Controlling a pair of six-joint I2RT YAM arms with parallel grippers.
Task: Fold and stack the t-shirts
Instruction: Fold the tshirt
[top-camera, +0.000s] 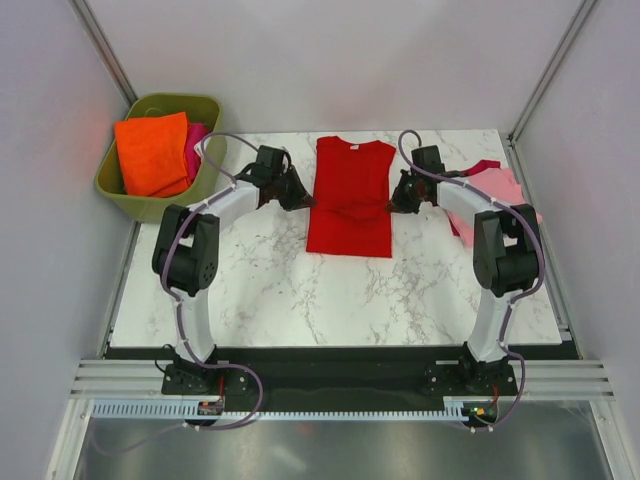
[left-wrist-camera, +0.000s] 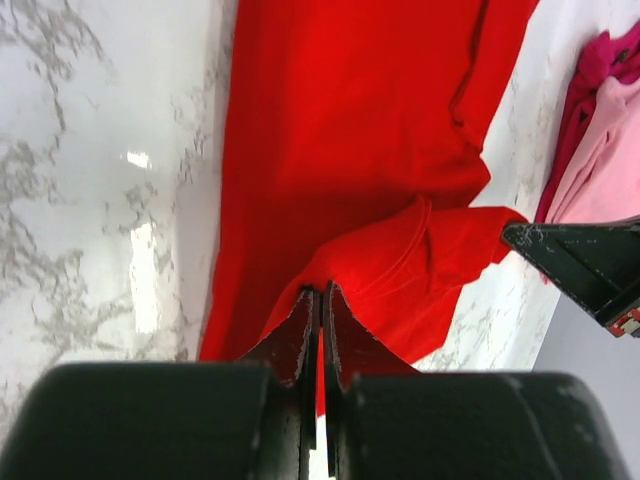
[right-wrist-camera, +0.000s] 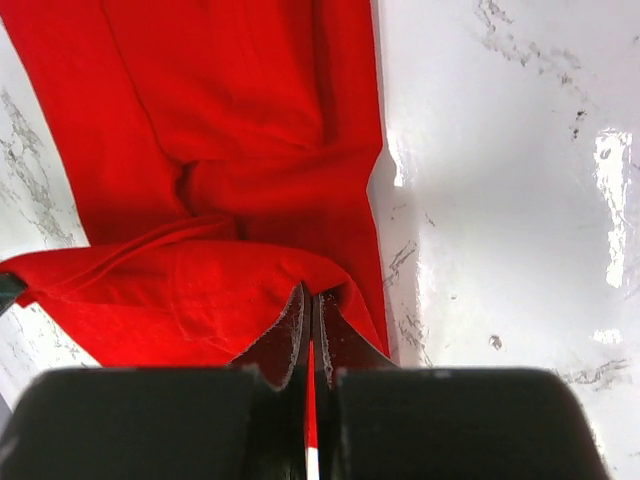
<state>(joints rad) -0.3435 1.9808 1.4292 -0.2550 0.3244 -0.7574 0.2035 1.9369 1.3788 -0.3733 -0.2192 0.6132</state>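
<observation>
I hold the red t-shirt (top-camera: 350, 195) mid-table, sleeves already folded in. My left gripper (left-wrist-camera: 320, 310) and right gripper (right-wrist-camera: 311, 310) each pinch an edge, jaws closed on cloth. Remaining, I judge: fold it lengthwise, then fold and stack the pink t-shirt (top-camera: 500, 190) at far right.

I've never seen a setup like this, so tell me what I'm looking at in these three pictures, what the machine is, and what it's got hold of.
Two robot arms stand at a marble table. One picture looks down from above; the other two come from cameras on each wrist. A red t-shirt lies between the arms. The left gripper and the right gripper are each shut on its edges, lifting a fold. A pink t-shirt lies at the right, and a green tub of cloths sits at the far left.
</observation>
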